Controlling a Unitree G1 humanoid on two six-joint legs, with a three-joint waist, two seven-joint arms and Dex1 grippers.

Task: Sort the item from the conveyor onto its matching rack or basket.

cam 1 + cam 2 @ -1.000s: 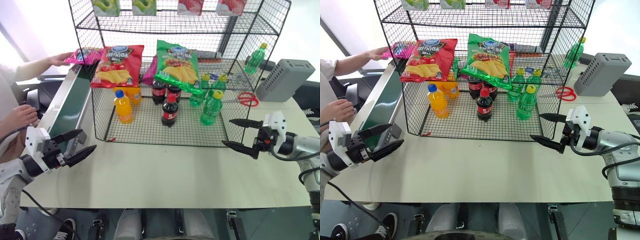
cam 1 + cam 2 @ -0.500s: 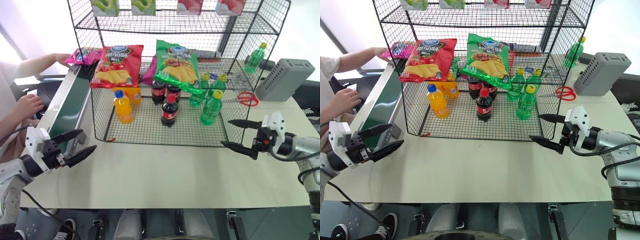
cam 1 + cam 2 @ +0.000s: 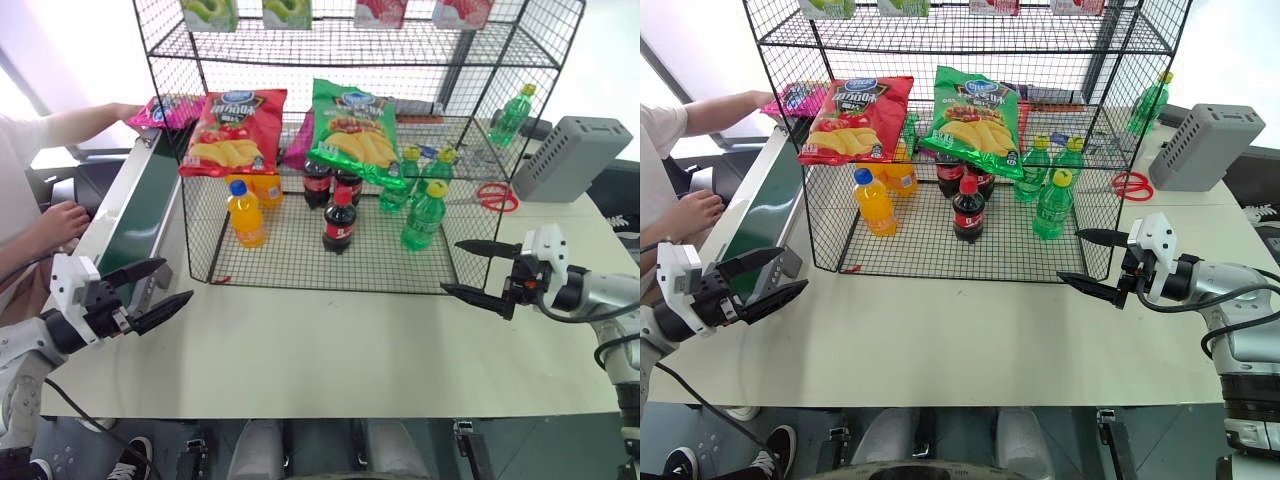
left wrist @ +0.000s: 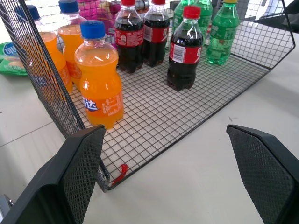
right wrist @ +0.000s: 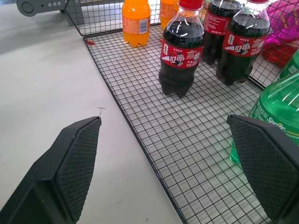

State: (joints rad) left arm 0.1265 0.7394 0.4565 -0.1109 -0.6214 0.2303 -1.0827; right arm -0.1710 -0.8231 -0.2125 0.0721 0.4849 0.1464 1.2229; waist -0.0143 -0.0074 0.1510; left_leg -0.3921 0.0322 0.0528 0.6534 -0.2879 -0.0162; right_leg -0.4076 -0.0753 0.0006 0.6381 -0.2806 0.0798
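Note:
The item, a magenta-pink crisp bag with a blue oval logo, lies at the far end of the conveyor, and a person's hand rests on it. The black wire rack stands at the table's middle. My left gripper hovers open and empty near the conveyor's near end, far from the bag. My right gripper is open and empty beside the rack's right front corner. In the wrist views, the left gripper and the right gripper face the bottles on the bottom tier.
A red crisp bag and a green crisp bag lie on the rack's middle tier. Orange bottles, cola bottles and green bottles stand below. A grey box and red scissors sit at the right. The person's other hand is beside the conveyor.
The person's lower hand has shifted a little beside the conveyor. Both grippers and the pink bag have stayed where they were.

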